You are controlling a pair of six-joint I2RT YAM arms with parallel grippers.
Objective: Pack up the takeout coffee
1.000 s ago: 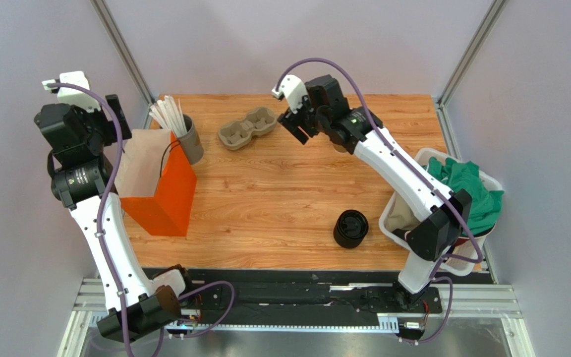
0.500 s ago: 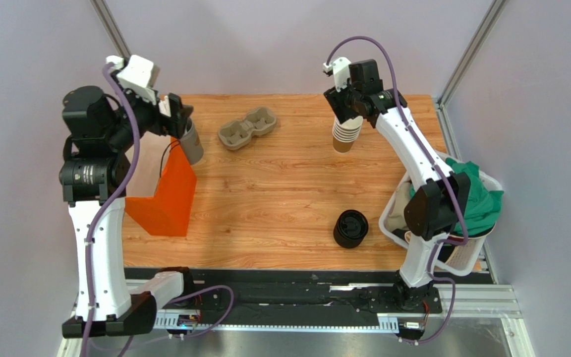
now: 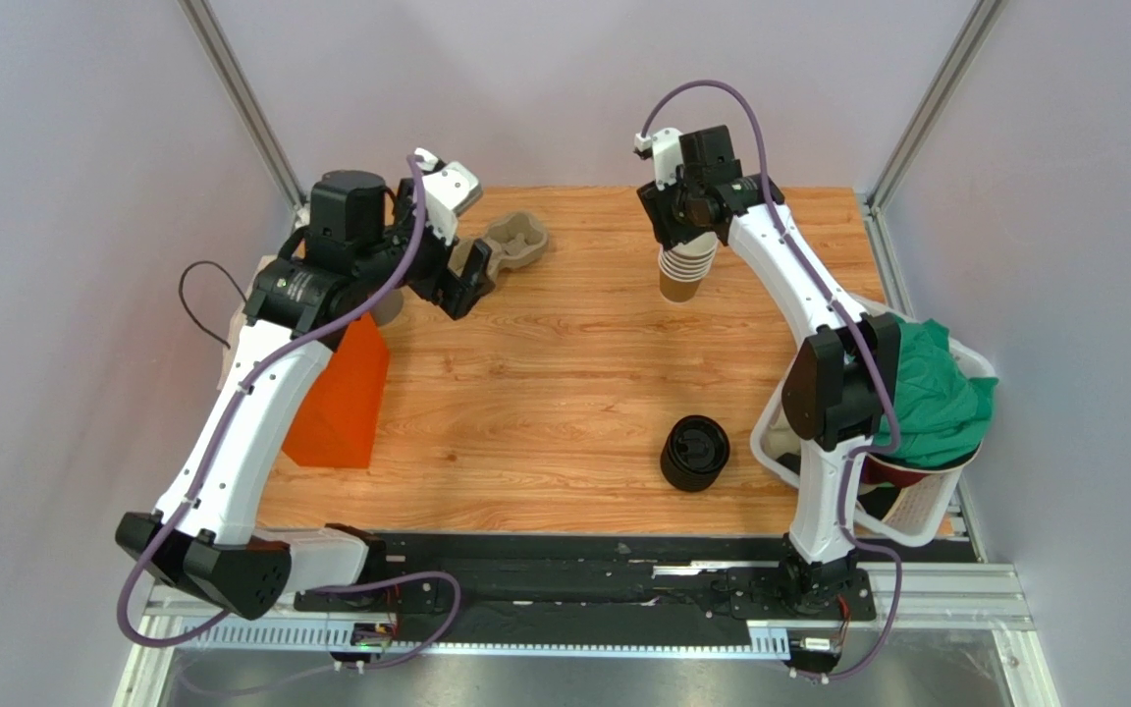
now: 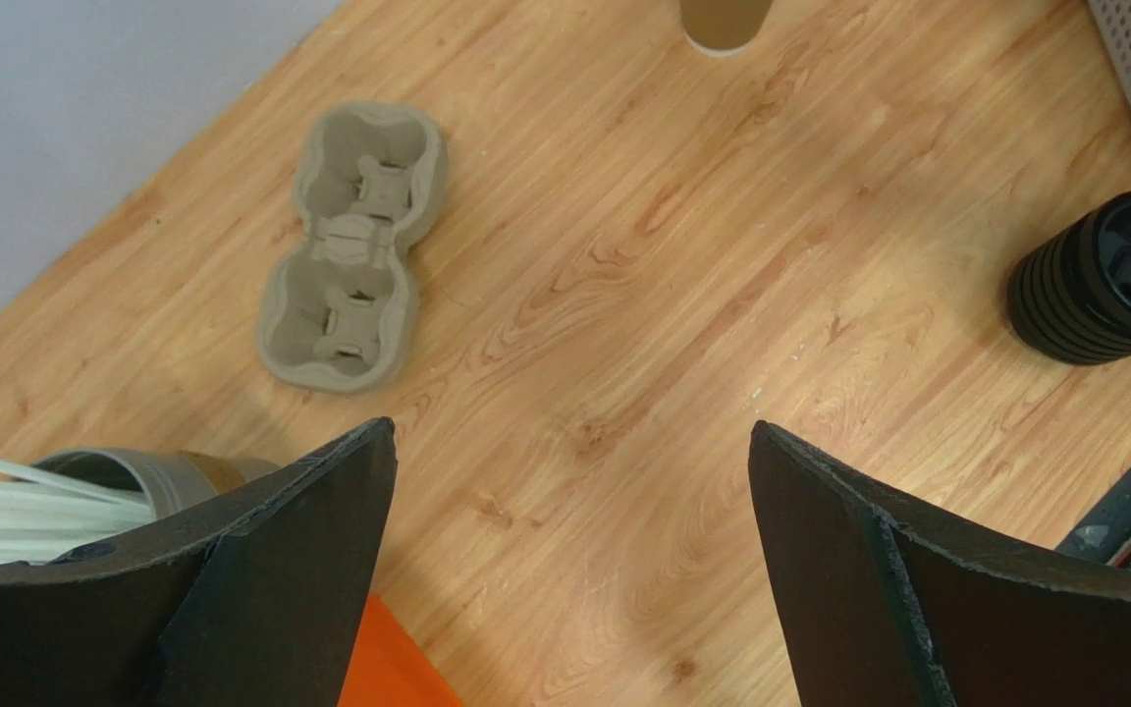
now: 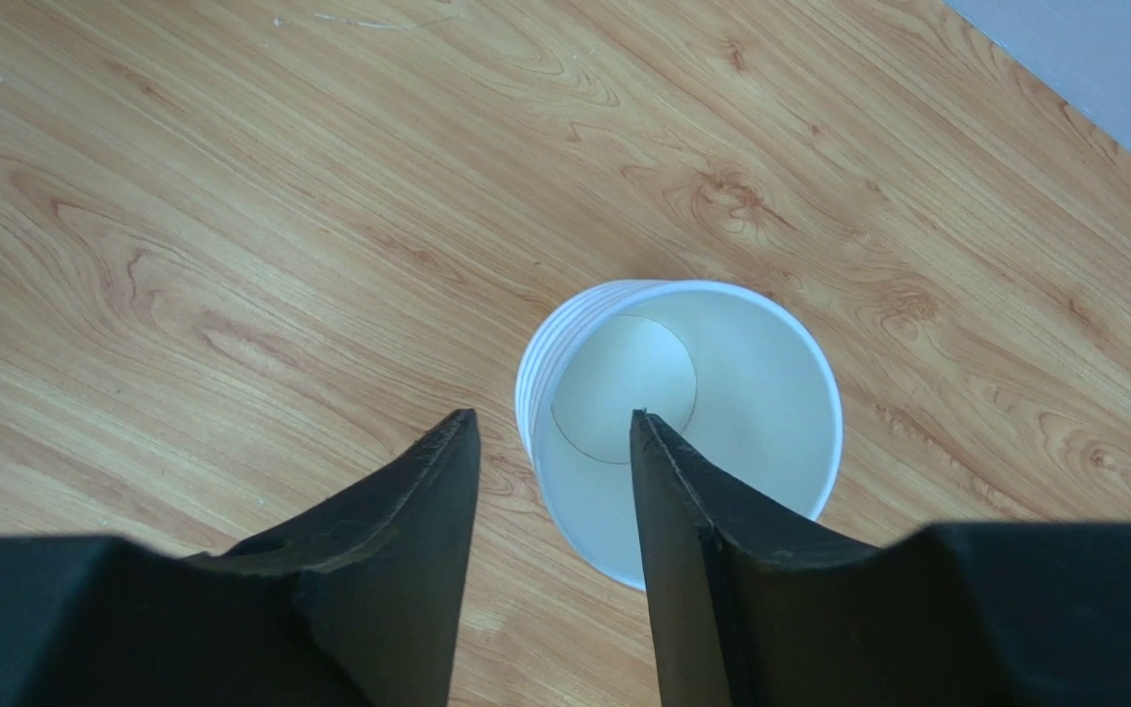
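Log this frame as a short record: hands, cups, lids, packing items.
Left hand: open, empty
Right hand: half open, one finger on either side of the rim of the stack of lidless brown paper cups
Pile of round black plastic lids: no hand near
Grey pulp two-cup carrier: empty
Orange paper bag: standing, left side
Lidded cup: none visible

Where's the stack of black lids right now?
Top view: the stack of black lids stands on the near right of the table, just left of the white basket; the cup stack stands farther back.
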